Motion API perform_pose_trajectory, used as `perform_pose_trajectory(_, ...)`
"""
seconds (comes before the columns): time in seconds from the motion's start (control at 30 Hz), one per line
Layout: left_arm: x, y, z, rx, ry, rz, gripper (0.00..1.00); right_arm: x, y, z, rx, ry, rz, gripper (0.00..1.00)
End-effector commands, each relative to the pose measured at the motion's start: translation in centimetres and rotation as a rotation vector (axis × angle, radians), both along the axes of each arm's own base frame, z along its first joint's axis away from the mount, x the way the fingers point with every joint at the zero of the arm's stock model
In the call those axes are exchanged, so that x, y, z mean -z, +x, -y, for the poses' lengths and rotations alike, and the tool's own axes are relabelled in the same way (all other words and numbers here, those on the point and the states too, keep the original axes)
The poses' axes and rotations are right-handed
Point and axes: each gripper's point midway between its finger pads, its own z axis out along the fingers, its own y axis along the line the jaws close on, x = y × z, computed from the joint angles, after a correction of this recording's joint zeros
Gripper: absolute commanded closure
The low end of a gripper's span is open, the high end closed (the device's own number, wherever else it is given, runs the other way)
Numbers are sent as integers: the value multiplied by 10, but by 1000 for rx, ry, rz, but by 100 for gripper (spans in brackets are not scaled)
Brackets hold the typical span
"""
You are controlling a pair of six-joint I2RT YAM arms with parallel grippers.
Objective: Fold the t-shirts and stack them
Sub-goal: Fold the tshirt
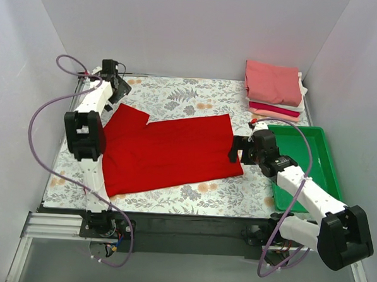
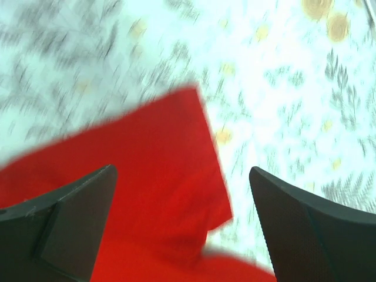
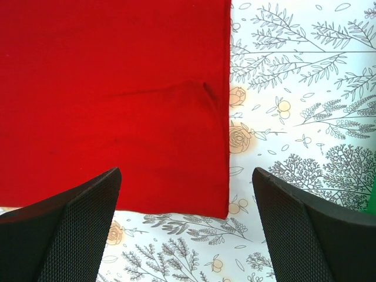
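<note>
A bright red t-shirt lies spread flat on the floral cloth, collar end to the left. My left gripper hovers open over its far left sleeve; that view is blurred. My right gripper hovers open over the shirt's right hem corner, touching nothing. A stack of folded t-shirts, salmon-pink on top with white, crimson and peach below, sits at the back right.
A green plastic tray stands at the right, under my right arm. The floral cloth covers the table. Grey walls close the back and both sides. A black rail runs along the near edge.
</note>
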Motion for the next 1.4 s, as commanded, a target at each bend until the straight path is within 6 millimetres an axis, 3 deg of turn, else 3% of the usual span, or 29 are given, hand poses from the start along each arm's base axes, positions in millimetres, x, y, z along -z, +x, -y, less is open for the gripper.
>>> perform_pose_trajectory(0.0, -1, 25, -19, 73, 139, -80, 7, -6, 12, 6, 21, -37, 28, 2)
perform_pose_trajectory(0.03, 3, 27, -22, 79, 155, -106, 8, -2, 13, 6, 20, -46, 17, 2)
perform_pose_trajectory(0.07, -9, 40, -23, 94, 172, -73, 10, -1, 14, 7, 25, -50, 12, 2)
perform_pose_trajectory(0.1, 8, 44, -25, 103, 182, -104, 10, 3, 13, 8, 23, -57, 2, 2)
perform_pose_trajectory(0.27, 28, 51, -15, 163, 146, -108, 21, 11, 14, 9, 27, -76, -20, 2)
perform_pose_trajectory(0.4, 46, 52, -4, 195, 97, -127, 38, 16, 15, 11, 31, -94, -33, 2)
perform_pose_trajectory(0.63, 72, 32, -3, 198, 131, -246, 50, 21, 15, 12, 29, -102, -46, 2)
perform_pose_trajectory(0.7, 77, 22, -12, 178, 171, -291, 55, 21, 15, 12, 30, -104, -47, 2)
perform_pose_trajectory(0.73, 80, 19, 3, 211, 186, -307, 57, 21, 15, 12, 31, -103, -47, 2)
perform_pose_trajectory(0.83, 82, 16, 8, 227, 198, -322, 59, 22, 15, 12, 31, -102, -51, 2)
perform_pose_trajectory(0.97, 83, 15, 6, 212, 215, -332, 69, 22, 14, 12, 29, -101, -51, 2)
perform_pose_trajectory(1.13, 78, 17, -1, 183, 246, -329, 99, 20, 16, 15, 44, -113, -42, 2)
perform_pose_trajectory(1.37, 54, 26, -8, 140, 284, -251, 100, 3, 36, 8, 58, -97, -10, 2)
